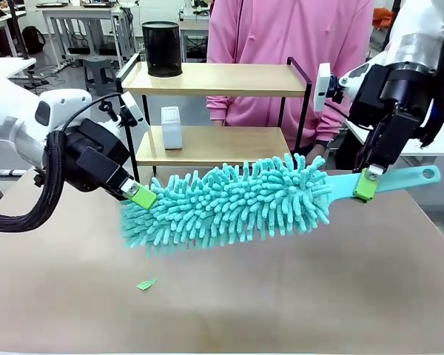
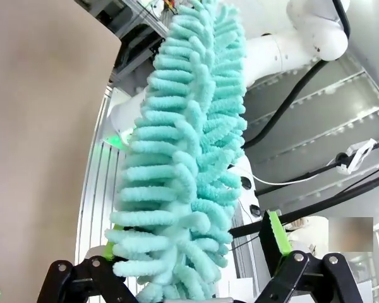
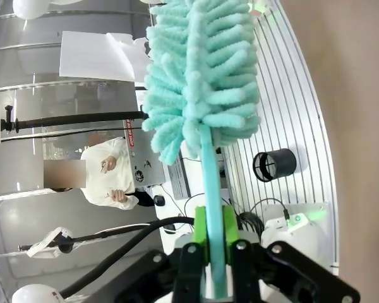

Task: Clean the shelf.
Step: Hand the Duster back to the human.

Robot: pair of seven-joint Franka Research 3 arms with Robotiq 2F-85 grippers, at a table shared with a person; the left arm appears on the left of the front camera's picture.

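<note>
A teal fluffy duster [image 1: 229, 203] hangs level over the table, in front of the shelf [image 1: 214, 78]. My right gripper [image 1: 365, 183] is shut on the duster's flat teal handle [image 1: 408, 177]; the right wrist view shows the green pads [image 3: 199, 227] pinching it. My left gripper [image 1: 149, 201] stands open around the fluffy tip, and in the left wrist view its fingers [image 2: 275, 235] sit wide apart either side of the duster [image 2: 189, 126]. The shelf has two light wooden boards in a black frame.
A black cylinder [image 1: 163, 49] stands on the shelf's top board and a small white box [image 1: 171, 127] on the lower board [image 1: 229, 145]. A person in a pink top [image 1: 281, 37] stands behind the shelf. A small green scrap [image 1: 146, 284] lies on the table [image 1: 281, 296].
</note>
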